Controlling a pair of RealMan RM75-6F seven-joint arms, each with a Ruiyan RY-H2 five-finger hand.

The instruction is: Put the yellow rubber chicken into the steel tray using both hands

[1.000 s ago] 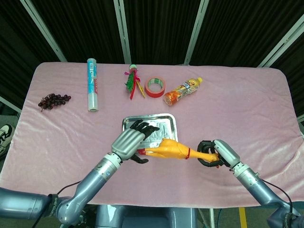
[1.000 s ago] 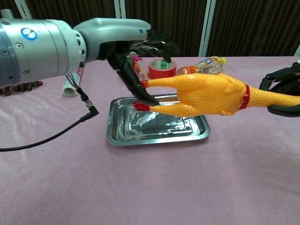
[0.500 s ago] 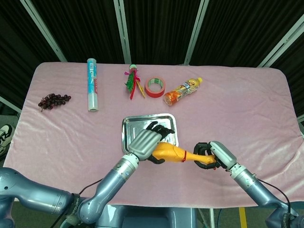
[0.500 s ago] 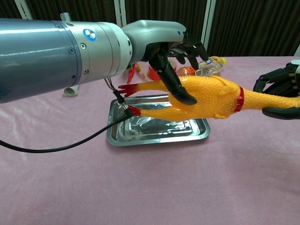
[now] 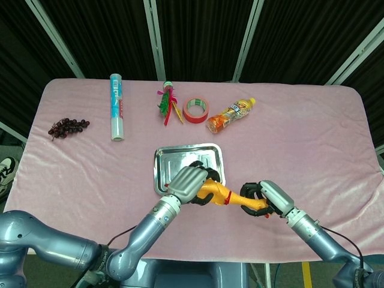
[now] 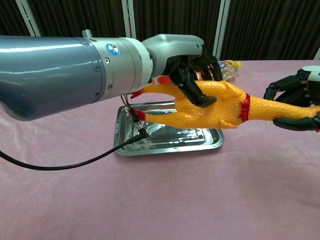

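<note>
The yellow rubber chicken (image 6: pixel 220 106) hangs level above the steel tray (image 6: pixel 125 142), its red feet pointing left and a red band at its neck. My left hand (image 6: pixel 192 75) grips its body from above, fingers curled round it. My right hand (image 6: pixel 295 100) holds the head end at the right edge of the chest view. In the head view the chicken (image 5: pixel 217 192) lies across the tray's (image 5: pixel 165 159) near right corner, between my left hand (image 5: pixel 189 183) and my right hand (image 5: pixel 259 196).
Along the far side of the pink table lie grapes (image 5: pixel 67 127), a blue-and-white tube (image 5: pixel 116 107), a feathered toy (image 5: pixel 168 103), a red tape roll (image 5: pixel 195 109) and an orange drink bottle (image 5: pixel 231 115). A black cable (image 6: pixel 65 162) trails from my left arm.
My left hand has slid right along the chicken, from its feet to its body, and closed round it. My right hand and the chicken have shifted slightly left, toward the tray.
</note>
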